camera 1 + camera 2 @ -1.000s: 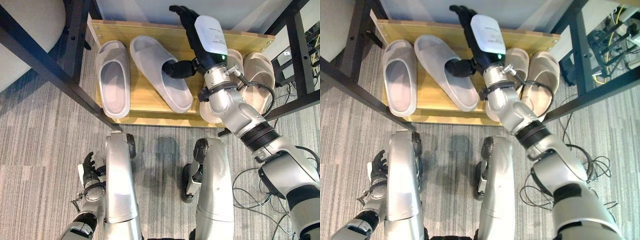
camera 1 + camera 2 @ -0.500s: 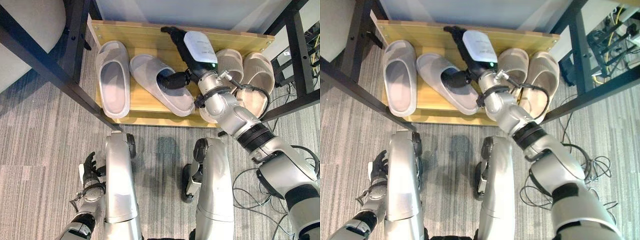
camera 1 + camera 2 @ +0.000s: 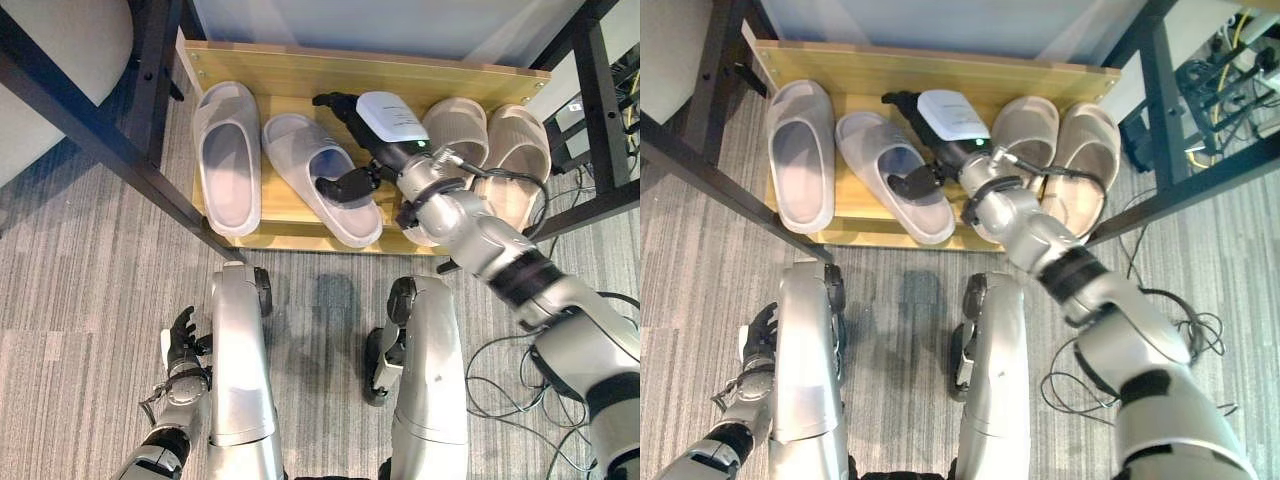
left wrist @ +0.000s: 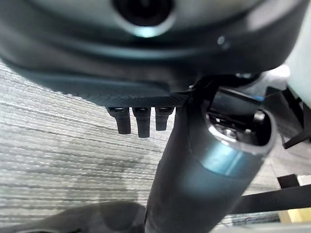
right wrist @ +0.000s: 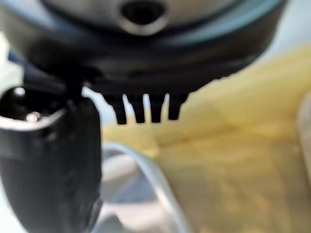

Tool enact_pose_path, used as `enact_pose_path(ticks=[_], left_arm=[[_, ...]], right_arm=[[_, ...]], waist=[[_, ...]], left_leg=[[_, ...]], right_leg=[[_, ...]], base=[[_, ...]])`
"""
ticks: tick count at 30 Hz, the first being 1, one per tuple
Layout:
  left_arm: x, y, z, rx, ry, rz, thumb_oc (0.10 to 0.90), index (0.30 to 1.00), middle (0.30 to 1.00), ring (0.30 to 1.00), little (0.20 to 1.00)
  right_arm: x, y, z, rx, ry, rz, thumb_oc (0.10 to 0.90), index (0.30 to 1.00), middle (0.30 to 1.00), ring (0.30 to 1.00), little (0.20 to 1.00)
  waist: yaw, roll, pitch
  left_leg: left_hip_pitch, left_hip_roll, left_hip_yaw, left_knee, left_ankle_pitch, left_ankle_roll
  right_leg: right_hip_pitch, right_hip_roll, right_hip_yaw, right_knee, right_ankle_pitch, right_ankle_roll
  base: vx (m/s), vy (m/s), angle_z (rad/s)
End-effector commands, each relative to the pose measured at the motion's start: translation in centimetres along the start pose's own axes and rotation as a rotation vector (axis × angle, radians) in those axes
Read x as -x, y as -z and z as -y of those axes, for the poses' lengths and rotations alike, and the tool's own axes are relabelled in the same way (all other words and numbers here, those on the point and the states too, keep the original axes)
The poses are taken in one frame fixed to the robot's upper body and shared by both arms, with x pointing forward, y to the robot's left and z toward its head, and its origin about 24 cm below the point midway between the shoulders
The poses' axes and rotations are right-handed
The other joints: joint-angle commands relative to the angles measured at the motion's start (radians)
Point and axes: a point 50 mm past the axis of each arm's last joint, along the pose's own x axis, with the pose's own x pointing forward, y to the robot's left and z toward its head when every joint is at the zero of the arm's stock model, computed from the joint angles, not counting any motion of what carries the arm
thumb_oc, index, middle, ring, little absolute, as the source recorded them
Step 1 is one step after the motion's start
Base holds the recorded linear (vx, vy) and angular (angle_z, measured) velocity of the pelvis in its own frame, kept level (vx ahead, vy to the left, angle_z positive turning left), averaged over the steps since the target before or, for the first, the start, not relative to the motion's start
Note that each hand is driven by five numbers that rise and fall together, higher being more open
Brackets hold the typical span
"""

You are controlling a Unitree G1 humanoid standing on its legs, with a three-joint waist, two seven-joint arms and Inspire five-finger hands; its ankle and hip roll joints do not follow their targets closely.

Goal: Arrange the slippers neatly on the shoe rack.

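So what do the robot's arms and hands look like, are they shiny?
Yes, the arms are shiny silver-grey metal with black bands at the joints. The right hand is dark, with a white cover on its back and thin black cables looping at the wrist. The left hand is dark too, with a small white cover on one side.

Up close on the right hand (image 5: 146, 63): its dark bulk fills the upper edge, and a short row of fingertips (image 5: 146, 109) pokes straight out below it, not curled. The thumb (image 5: 48, 165) stands out thick and black beside them, with a shiny silver rim partway along its length. Past the fingers lies the yellow wooden shelf board (image 5: 233, 145) (grain just showing). A pale grey slipper (image 5: 138, 199) curves in beside the thumb, resting on the board.
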Motion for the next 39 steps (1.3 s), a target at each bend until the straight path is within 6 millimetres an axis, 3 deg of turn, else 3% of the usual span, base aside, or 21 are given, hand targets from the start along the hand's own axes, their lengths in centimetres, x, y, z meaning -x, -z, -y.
enact_pose_path(ticks=[1, 8, 15, 19, 26, 39], left_arm=[[1.0, -0.2, 2.3, -0.044, 0.112, 0.064, 0.800, 0.900, 0.900, 0.900, 0.900], [0.9, -0.4, 2.2, -0.062, 0.094, 0.079, 0.800, 0.900, 0.900, 0.900, 0.900], [1.1, -0.1, 2.0, -0.094, 0.078, 0.086, 0.800, 0.900, 0.900, 0.900, 0.900], [1.4, 0.4, 1.8, -0.107, 0.066, 0.080, 0.800, 0.900, 0.900, 0.900, 0.900], [1.8, 1.1, 1.7, -0.136, 0.058, 0.075, 0.800, 0.900, 0.900, 0.900, 0.900], [2.3, 2.0, 1.9, -0.169, 0.050, 0.048, 0.800, 0.900, 0.900, 0.900, 0.900]], right_arm=[[-0.8, -3.3, 6.6, 0.037, 0.263, 0.199, 0.800, 0.900, 0.900, 0.900, 0.900], [0.3, -4.7, 8.6, 0.144, 0.396, 0.282, 0.800, 0.900, 0.900, 0.900, 0.900], [2.8, -5.8, 8.6, 0.146, 0.497, 0.349, 0.800, 0.900, 0.900, 0.900, 0.900], [5.2, -7.3, 6.8, 0.109, 0.499, 0.400, 0.800, 0.900, 0.900, 0.900, 0.900], [8.1, -7.9, 4.0, 0.059, 0.457, 0.388, 0.800, 0.900, 0.900, 0.900, 0.900], [9.9, -9.7, 0.8, -0.146, 0.357, 0.398, 0.800, 0.900, 0.900, 0.900, 0.900]], waist=[[0.031, 0.036, -0.029], [0.026, 0.035, -0.029], [0.018, 0.023, -0.029], [0.004, 0.018, -0.029], [-0.009, 0.018, -0.029], [-0.030, 0.023, -0.029]], left_leg=[[0.027, -0.054, -0.033, -0.004, -0.121, 0.082], [0.027, -0.053, -0.031, -0.003, -0.122, 0.082], [0.027, -0.055, -0.023, -0.010, -0.116, 0.079], [0.027, -0.058, -0.018, -0.020, -0.116, 0.080], [0.027, -0.059, -0.015, -0.022, -0.120, 0.084], [0.027, -0.062, -0.018, -0.016, -0.119, 0.084]], right_leg=[[-0.022, -0.006, 0.037, -0.029, -0.026, -0.087], [-0.022, -0.007, 0.042, -0.019, -0.030, -0.089], [-0.022, -0.008, 0.043, -0.017, -0.034, -0.094], [-0.022, -0.003, 0.046, -0.021, -0.037, -0.097], [-0.022, 0.001, 0.047, -0.030, -0.039, -0.094], [-0.022, 0.004, 0.054, -0.033, -0.046, -0.094]], base=[[0.00, 0.000, 0.00], [0.00, -0.002, -0.01], [0.00, 0.000, 0.00], [0.00, 0.000, 0.00], [0.00, 0.000, 0.00], [0.00, 0.000, 0.00]])
